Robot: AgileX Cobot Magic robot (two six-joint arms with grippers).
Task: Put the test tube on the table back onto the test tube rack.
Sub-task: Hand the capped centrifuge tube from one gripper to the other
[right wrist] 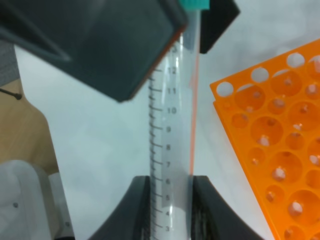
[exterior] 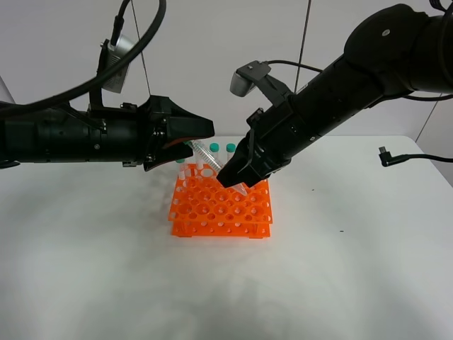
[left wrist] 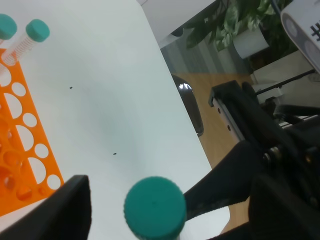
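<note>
Right claw [exterior: 237,180] clamped on lower body of test tube [exterior: 209,157]. Tube airborne, cap at 10 o'clock, tip at 4 o'clock, over test tube rack [exterior: 219,209]. Left claw [exterior: 199,140] brackets cap; grip indeterminate. Probably a hand-over to upright it.

Left arm [exterior: 71,134] reaches in level above the rack [exterior: 219,209], left end effector [exterior: 192,144] spread around the tube [exterior: 211,160] cap. Right arm [exterior: 340,92] slants down over the rack, right end effector [exterior: 233,182] clamped on the tube.
</note>
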